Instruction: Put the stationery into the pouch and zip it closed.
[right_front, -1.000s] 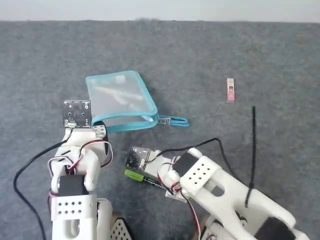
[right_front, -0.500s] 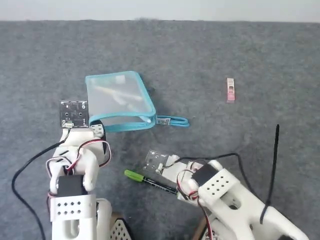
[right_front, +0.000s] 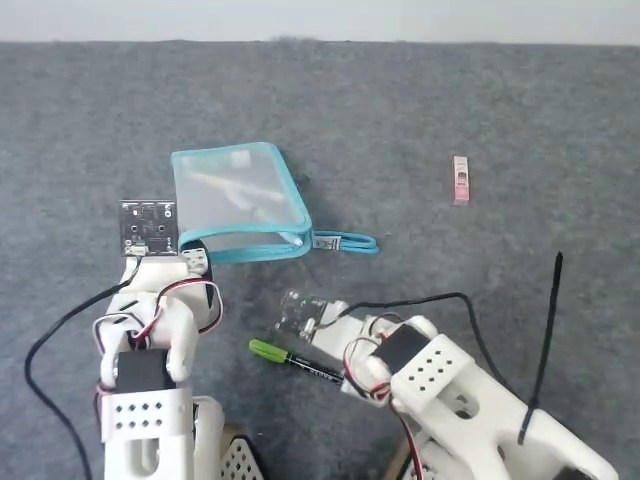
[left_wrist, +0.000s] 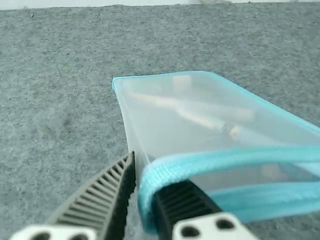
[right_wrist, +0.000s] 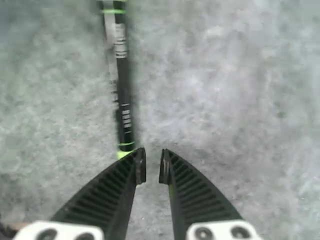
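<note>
While the pouch (right_front: 240, 200) lies left of centre on the bench (right_front: 420, 110), the left tool (left_wrist: 146, 182) grips its teal rim. The pen (right_front: 295, 360) lies lower centre, just beside the nearly closed, empty right tool (right_wrist: 150, 165). A pink item (right_front: 460, 180) sits upper right.
</note>
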